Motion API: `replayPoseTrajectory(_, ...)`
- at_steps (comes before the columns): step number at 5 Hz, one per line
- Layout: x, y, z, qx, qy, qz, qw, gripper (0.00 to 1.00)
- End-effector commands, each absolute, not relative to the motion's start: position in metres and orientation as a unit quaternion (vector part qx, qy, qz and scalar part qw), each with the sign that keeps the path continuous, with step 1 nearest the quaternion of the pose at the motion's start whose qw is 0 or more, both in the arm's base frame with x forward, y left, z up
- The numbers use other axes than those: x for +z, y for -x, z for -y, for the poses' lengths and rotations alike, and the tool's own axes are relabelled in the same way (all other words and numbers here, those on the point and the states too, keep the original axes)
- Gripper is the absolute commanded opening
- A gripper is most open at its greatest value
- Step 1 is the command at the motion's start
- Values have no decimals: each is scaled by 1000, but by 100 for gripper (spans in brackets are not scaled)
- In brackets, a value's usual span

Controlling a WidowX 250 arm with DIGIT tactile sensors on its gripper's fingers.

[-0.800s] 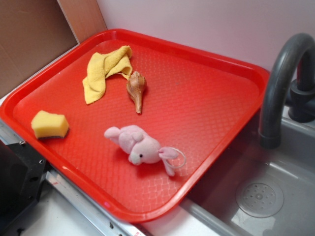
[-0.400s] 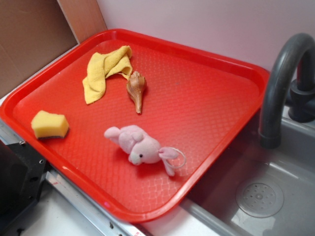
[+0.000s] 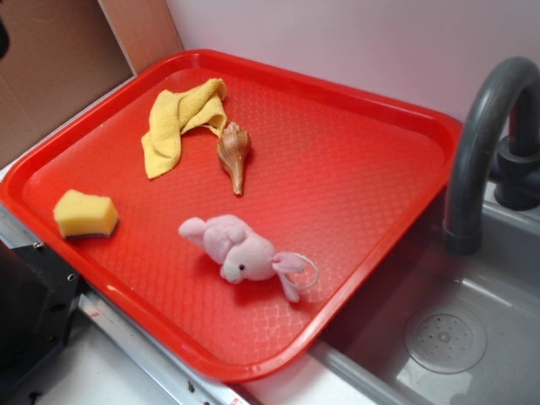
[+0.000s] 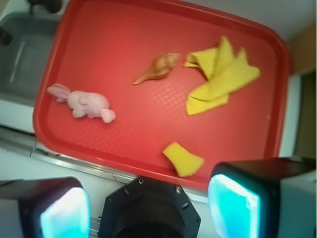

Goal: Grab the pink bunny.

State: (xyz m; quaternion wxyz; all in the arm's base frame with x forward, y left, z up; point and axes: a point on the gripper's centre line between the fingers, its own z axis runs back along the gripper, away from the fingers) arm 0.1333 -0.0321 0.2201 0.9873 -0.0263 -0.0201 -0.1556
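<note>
The pink bunny (image 3: 240, 249) lies on its side on the red tray (image 3: 380, 169), near the tray's front right edge, with its loop ring by its ears. In the wrist view the bunny (image 4: 86, 103) is at the left of the tray (image 4: 148, 29). My gripper (image 4: 148, 208) is open and empty, its two cyan pads wide apart. It hovers high over the tray's near rim, well away from the bunny. No gripper fingers show in the exterior view.
A yellow sponge block (image 3: 84, 213) (image 4: 183, 159), a brown spiral seashell (image 3: 234, 154) (image 4: 157, 68) and a crumpled yellow cloth (image 3: 179, 122) (image 4: 220, 77) lie on the tray. A grey faucet (image 3: 481, 143) and sink (image 3: 447, 337) are to the right.
A dark sliver has come into the top left corner of the exterior view. The bunny and the other things have not moved.
</note>
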Motion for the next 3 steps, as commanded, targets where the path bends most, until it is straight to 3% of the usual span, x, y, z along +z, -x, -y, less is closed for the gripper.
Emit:
replayPoseTrajectory(1,211,-148,54,-364,74,52,927,100)
replayPoseTrajectory(2,197,-157,70,-456,63,36,887,100)
replayPoseTrajectory(3,174,-167,90,-487,24,22,873,100)
